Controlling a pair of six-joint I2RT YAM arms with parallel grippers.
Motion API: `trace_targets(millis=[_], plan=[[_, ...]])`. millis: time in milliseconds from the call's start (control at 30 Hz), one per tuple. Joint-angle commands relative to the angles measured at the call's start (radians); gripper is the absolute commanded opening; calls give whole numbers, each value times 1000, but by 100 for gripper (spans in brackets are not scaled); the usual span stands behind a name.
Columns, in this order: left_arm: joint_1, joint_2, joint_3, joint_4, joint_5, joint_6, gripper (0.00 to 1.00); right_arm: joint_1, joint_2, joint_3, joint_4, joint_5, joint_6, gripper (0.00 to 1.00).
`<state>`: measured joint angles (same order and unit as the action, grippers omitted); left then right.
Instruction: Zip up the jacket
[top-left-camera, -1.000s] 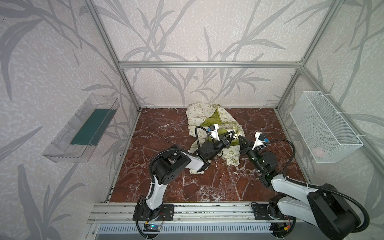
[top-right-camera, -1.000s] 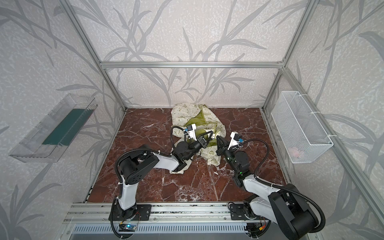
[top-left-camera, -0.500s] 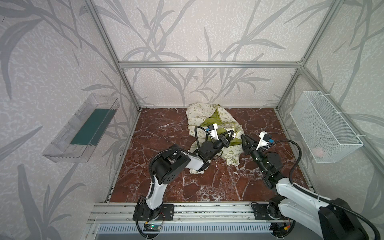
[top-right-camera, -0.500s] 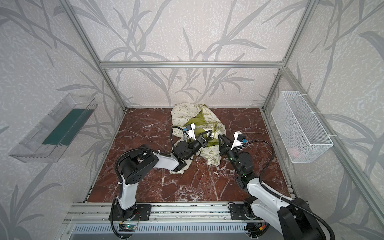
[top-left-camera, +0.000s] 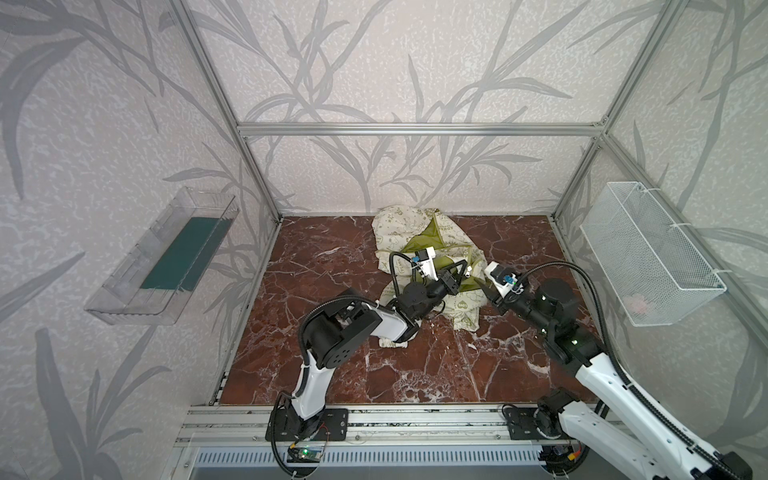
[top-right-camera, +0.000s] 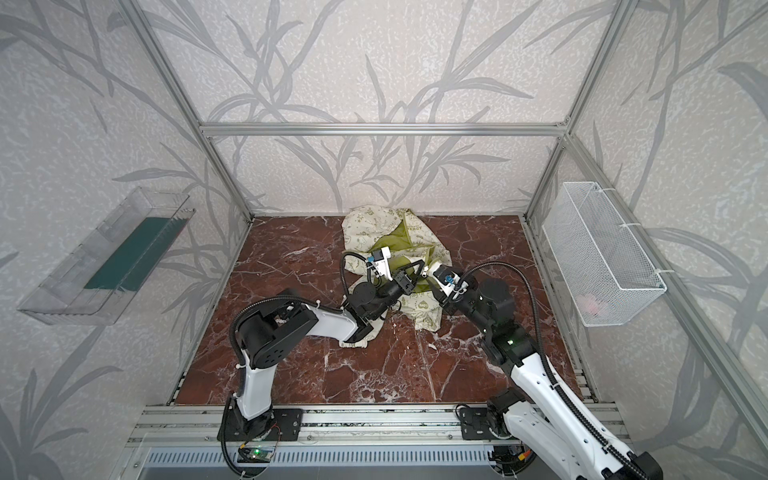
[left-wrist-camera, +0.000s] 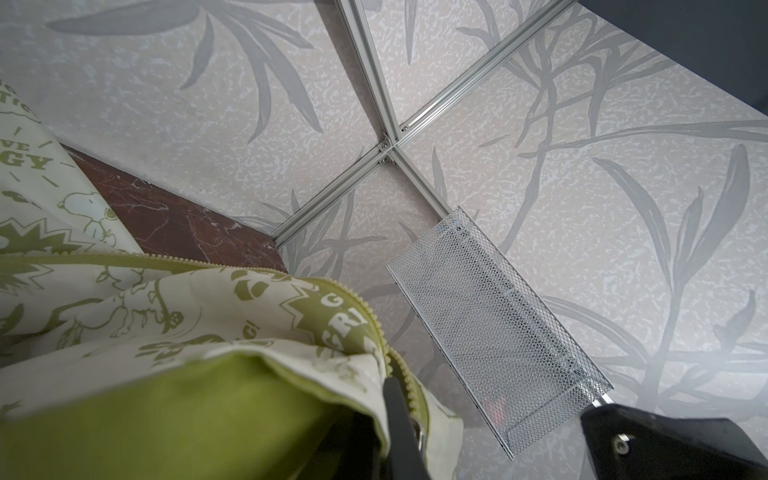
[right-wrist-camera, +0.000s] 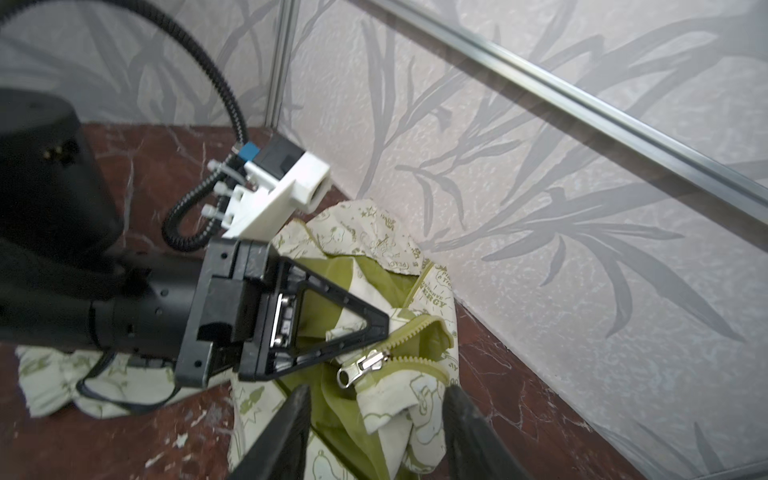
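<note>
one crumpled cream jacket (top-left-camera: 399, 226), soft printed fabric, left claw (right-wrist-camera: 384, 330) clamped on it, right claw (right-wrist-camera: 376, 395) spread apart

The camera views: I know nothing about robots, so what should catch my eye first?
A crumpled cream-and-green jacket lies at the back of the red marble floor. The left end effector pinches its fabric beside the zipper, while the right end effector gapes open just short of the silver zipper pull.
</note>
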<state>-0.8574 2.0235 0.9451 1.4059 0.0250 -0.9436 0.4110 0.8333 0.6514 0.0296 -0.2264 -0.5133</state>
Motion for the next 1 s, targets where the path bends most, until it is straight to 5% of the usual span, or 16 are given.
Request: trace_targets(millis=[0,333,967], plan=[[3,-4,-20,11,-22,0,0,-4,77,111,-227,-84,-271,54],[3,-17,-20,11,-18,0,0,22,227,236,-284,0,-522,65],[4,-27,-21,11,-22,-6,0,29,344,275,-226,27,-611,66]])
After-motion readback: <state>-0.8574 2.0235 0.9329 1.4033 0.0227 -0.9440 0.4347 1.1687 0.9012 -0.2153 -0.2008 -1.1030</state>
